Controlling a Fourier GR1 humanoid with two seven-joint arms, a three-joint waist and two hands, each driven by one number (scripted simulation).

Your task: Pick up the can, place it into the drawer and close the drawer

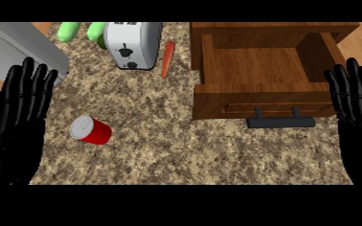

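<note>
Presently the counter (212, 158) carries everything in view, and the largest item on it is the wooden drawer (265, 72), standing pulled open at the far right corner, its cavity bare and its dark handle (280, 122) facing the near edge. At the far left corner sits a grey appliance (32, 52), cut off by the view. A white toaster (132, 45) stands at the far edge near the middle, two green objects (81, 31) to the left of it and an orange carrot (167, 58) lying just beside it on the drawer side.

The left hand (25, 110) rests at the left edge, fingers straight and up, holding nothing. The right hand (346, 98) rests likewise at the right edge, fingers straight, empty, close by the drawer's right wall.

The can (90, 130), red with a pale end, stands upright in the left half of the counter, towards the near edge. It is just to the right of the left hand's fingers and well apart from the right hand; its long axis is vertical, pale end facing up. Judgement: the left hand is the nearer and better placed for the pick. Nothing stands between can and left hand; the path onward to the drawer crosses open counter, with only the drawer's front wall to be cleared.
</note>
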